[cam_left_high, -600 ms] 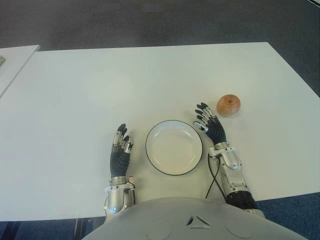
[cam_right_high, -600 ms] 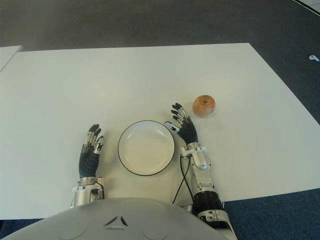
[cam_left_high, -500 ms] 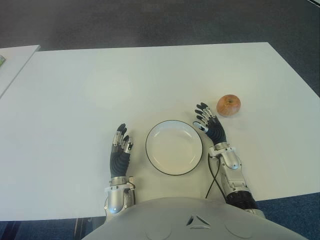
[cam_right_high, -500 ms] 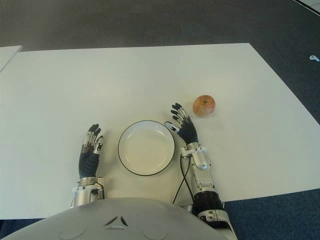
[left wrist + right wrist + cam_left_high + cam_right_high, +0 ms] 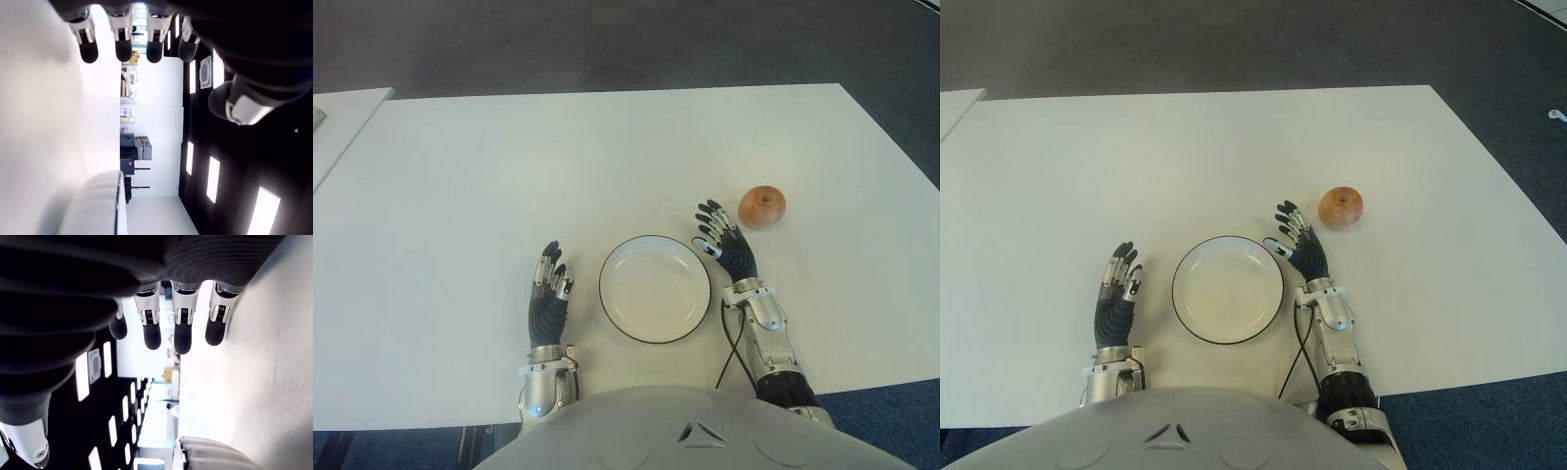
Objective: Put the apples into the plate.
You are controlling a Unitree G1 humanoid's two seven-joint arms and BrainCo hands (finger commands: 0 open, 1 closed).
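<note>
The right hand [image 5: 722,241] is held on edge just to the right of the plate [image 5: 655,288], with its fingers spread and holding nothing. The apple [image 5: 762,207] is sitting on the table [image 5: 607,157] a little farther out and to the right of those fingertips, not touching them. The left hand [image 5: 549,290] is showing on the plate's left side, spread out too, and it is much farther from the apple.
</note>
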